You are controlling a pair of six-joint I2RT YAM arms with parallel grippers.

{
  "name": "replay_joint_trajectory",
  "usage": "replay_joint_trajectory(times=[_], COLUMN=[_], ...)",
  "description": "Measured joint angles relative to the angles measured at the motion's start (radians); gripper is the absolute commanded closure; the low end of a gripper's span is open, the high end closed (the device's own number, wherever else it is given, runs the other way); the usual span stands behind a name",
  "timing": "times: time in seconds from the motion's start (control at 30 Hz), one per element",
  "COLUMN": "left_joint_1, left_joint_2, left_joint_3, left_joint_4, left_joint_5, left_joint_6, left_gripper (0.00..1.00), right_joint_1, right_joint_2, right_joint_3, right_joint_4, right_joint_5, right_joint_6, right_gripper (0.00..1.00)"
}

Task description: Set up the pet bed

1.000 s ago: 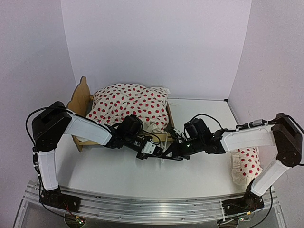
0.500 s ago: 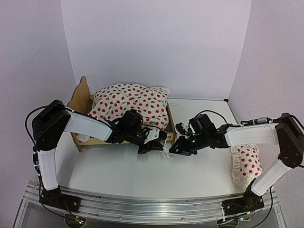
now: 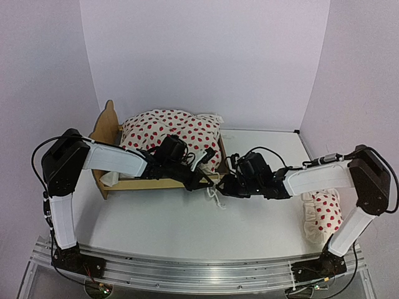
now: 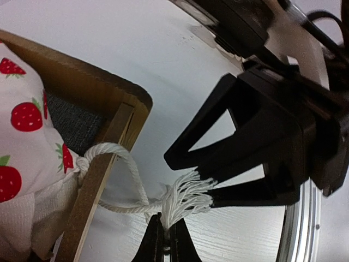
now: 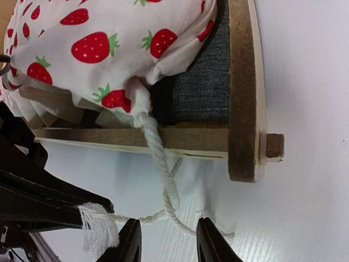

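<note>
The pet bed [image 3: 107, 129] stands at the back left, its footboard [image 5: 242, 82] and grey base [image 5: 204, 87] close in the right wrist view. A strawberry-print duvet [image 3: 171, 134] is heaped on it. A white cord [image 5: 158, 153] runs from the duvet over the side rail onto the table and ends in a frayed tassel [image 4: 188, 194]. My left gripper [image 4: 163, 243] is shut on the tassel's root just in front of the footboard corner [image 4: 98, 82]. My right gripper [image 5: 166, 234] is open, and its fingers are in the air close to the tassel.
A small red-dotted pillow [image 3: 324, 215] lies at the table's right side beside the right arm. Both grippers [image 3: 209, 182] meet close together at the bed's near right corner. White walls close in the back and sides.
Both grippers moved from the table's middle up to the bed's footboard corner. The left one closed on the tassel, and the right one opened off the cord.
</note>
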Motion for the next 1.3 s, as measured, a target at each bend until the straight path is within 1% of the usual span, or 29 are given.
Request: replay_joint_trajectory(times=[0.13, 0.27, 0.33, 0.43, 0.57, 0.73, 0.93, 1.3], left_joint_1=[-0.005, -0.005, -0.006, -0.007, -0.014, -0.023, -0.023, -0.028], left_joint_2=[0.0, 0.0, 0.0, 0.0, 0.002, 0.012, 0.014, 0.013], left_joint_3=[0.0, 0.0, -0.001, -0.009, -0.023, -0.026, -0.028, -0.047], left_joint_4=[0.001, 0.002, 0.003, 0.012, 0.032, 0.046, 0.045, 0.046], left_joint_5=[-0.061, -0.091, -0.104, -0.125, -0.15, -0.175, -0.199, -0.244], left_joint_6=[-0.068, -0.099, -0.112, -0.131, -0.145, -0.158, -0.166, -0.183], left_gripper=[1.0, 1.0, 1.0, 1.0, 1.0, 1.0, 1.0, 1.0], right_joint_1=[0.008, 0.007, 0.007, 0.007, 0.007, 0.007, 0.007, 0.007], right_joint_2=[0.055, 0.11, 0.127, 0.132, 0.131, 0.112, 0.104, 0.105], right_joint_3=[0.003, 0.01, 0.016, 0.023, 0.024, 0.016, 0.017, 0.017], right_joint_4=[0.062, 0.083, 0.086, 0.09, 0.102, 0.101, 0.113, 0.151], right_joint_5=[0.051, 0.092, 0.104, 0.106, 0.105, 0.086, 0.042, 0.018], right_joint_6=[0.028, 0.041, 0.045, 0.034, 0.004, -0.037, -0.059, -0.042], right_gripper=[0.76, 0.94, 0.98, 1.0, 0.99, 0.89, 0.83, 0.77])
